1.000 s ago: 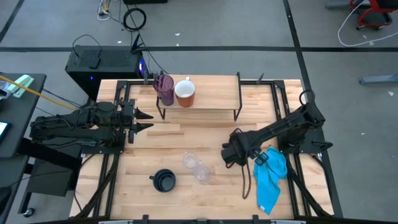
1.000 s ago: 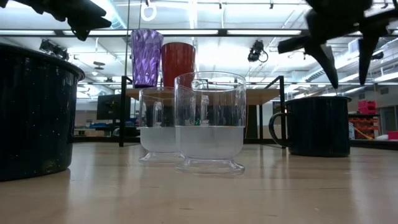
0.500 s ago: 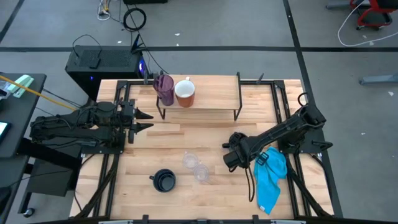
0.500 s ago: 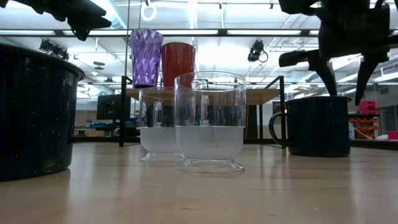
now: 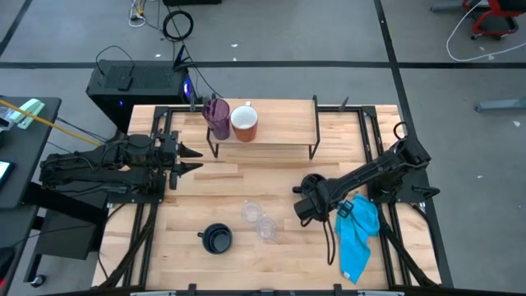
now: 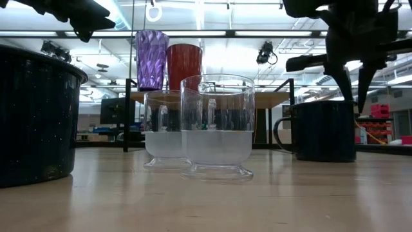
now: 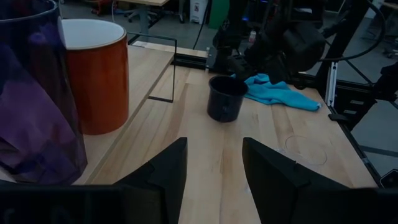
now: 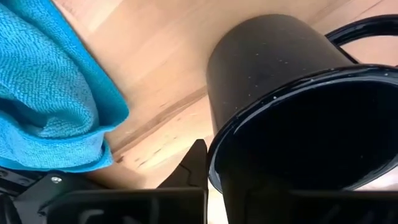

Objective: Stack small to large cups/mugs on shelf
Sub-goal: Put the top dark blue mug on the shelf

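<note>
Beside the blue cloth (image 5: 358,232), on the surface, stands one black mug (image 7: 225,98). The right gripper (image 5: 306,203) sits directly over it, jaws closed on the rim wall, one finger (image 8: 194,163) outside. Judged rigid, light and glossy, hence slippery: pinch the rim wall opposite the handle. The left gripper (image 5: 191,159), jaws spread, waits beside the shelf (image 5: 283,123).

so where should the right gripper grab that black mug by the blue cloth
Probably by the rim, from above. The black mug stands upright with its mouth open upward, and the right gripper is over it, one finger outside the wall by the rim. The handle sticks out sideways, so pinch the wall away from it. The blue cloth lies beside it.
</note>
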Robot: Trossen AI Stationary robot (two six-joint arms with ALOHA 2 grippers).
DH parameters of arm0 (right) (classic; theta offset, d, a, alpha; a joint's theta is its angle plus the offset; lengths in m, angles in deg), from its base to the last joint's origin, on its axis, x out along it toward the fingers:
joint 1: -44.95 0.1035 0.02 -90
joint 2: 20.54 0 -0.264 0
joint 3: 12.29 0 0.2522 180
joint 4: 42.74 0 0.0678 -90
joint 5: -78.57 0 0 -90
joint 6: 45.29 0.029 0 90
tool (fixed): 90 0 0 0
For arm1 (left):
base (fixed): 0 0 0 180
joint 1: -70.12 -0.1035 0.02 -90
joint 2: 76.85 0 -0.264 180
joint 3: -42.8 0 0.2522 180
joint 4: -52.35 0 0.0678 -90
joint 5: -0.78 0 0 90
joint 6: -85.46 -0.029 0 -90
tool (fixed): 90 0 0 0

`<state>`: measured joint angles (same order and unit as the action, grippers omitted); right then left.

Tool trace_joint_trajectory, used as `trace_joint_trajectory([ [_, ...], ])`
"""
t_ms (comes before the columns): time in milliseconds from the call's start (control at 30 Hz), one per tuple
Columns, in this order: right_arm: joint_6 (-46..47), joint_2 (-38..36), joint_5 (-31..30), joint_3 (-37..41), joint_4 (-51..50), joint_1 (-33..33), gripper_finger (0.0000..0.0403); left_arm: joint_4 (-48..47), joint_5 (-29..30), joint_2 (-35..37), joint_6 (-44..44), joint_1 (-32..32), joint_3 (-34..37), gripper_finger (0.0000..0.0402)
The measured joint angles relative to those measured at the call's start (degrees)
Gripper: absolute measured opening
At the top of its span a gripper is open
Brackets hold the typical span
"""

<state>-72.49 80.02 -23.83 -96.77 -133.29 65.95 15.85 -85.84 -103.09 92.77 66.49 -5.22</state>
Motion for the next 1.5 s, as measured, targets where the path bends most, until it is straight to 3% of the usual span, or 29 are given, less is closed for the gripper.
trace_joint_trajectory([
  [233, 0.0, -0.7, 1.4, -0.6, 3.6, -0.3, 0.0022, 0.0, 0.0, 0.0, 0.0, 0.0, 0.0, 0.0162],
  [567, 6.1, -0.8, 5.6, -9.4, 6.3, -3.6, 0.0016, 0.2, 0.0, 0.0, 0.0, 0.0, 0.0, 0.0162],
  [1167, 11.0, -0.9, 4.3, -13.3, 7.8, -5.3, 0.0015, 0.2, 0.0, 0.0, 0.0, 0.0, 0.0, 0.0162],
  [1500, 16.5, -0.9, 1.6, -23.7, 3.0, -8.4, 0.0015, 0.2, 0.0, 0.0, 0.1, 0.0, 0.0, 0.0162],
])
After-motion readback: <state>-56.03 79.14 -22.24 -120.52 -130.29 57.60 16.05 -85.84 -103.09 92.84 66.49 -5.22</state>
